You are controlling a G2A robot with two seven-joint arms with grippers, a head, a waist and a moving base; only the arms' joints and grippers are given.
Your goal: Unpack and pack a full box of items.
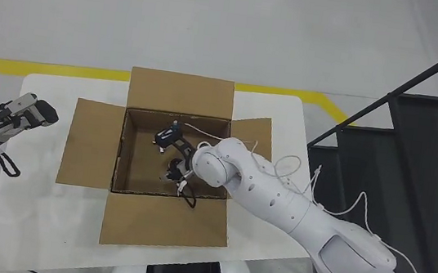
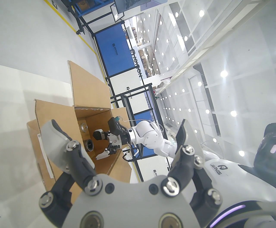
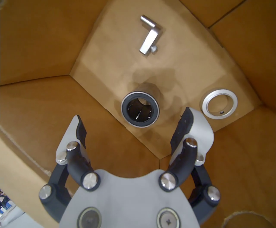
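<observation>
My right claw (image 3: 134,118) hung inside the cardboard box (image 3: 43,43), fingers spread, holding nothing. Beneath it the metal sleeve (image 3: 140,109) stood on the box floor, long axis upright, bore facing my palm. I judged that a straight descent would put one finger on either side of it. Just beyond the sleeve, on the far side, lay the flat ring (image 3: 219,103), close to one finger's path. The bent bracket (image 3: 149,36) lay well apart. My left claw (image 2: 117,129), also spread and empty, hung off the box's left, much the farther arm.
</observation>
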